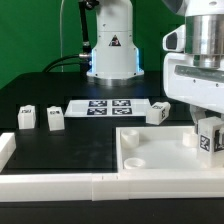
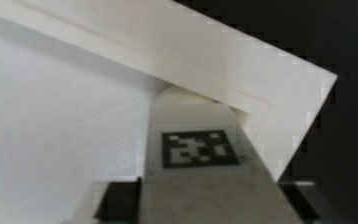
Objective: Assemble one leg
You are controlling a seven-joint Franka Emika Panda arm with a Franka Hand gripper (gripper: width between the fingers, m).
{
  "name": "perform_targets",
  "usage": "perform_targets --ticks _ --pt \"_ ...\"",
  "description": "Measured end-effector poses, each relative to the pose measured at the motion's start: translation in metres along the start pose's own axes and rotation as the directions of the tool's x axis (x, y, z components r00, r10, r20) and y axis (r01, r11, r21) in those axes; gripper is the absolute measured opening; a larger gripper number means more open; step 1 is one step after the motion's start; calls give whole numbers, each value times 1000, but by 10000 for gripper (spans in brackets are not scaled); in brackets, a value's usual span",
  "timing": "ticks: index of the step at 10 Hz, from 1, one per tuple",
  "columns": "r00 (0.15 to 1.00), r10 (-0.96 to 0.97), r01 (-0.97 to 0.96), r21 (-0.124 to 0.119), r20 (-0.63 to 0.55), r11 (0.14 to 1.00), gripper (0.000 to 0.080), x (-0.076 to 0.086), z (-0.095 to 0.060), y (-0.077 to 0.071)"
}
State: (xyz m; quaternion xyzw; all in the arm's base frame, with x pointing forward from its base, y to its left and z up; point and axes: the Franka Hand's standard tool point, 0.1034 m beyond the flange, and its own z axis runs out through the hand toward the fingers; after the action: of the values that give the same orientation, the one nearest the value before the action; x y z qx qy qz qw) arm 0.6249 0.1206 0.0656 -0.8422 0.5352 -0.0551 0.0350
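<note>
My gripper (image 1: 206, 124) is shut on a white leg (image 1: 209, 137) with a black-and-white tag. It holds the leg upright over the near right corner of the large white tray-like piece (image 1: 150, 152). In the wrist view the leg (image 2: 201, 150) runs from between the dark fingers (image 2: 115, 200) down to the tray piece's corner (image 2: 247, 95); whether its tip touches there I cannot tell. Three more legs lie on the black table: two at the exterior view's left (image 1: 27, 117) (image 1: 54, 119) and one behind the tray piece (image 1: 157, 112).
The marker board (image 1: 108, 106) lies flat at the middle back. Long white border bars (image 1: 60, 185) run along the front edge, with a short one at the left (image 1: 6, 150). The robot's base (image 1: 112, 50) stands behind, before a green backdrop.
</note>
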Motion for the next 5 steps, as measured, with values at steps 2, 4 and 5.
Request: perform_targets --ticks 2,4,5 --pt "998 -59 59 5 -1 998 462 0 0 -1" --pt "944 -331 331 14 -8 944 639 -4 -1 -4" --pt "887 -461 462 18 -10 887 646 -7 -2 -5"
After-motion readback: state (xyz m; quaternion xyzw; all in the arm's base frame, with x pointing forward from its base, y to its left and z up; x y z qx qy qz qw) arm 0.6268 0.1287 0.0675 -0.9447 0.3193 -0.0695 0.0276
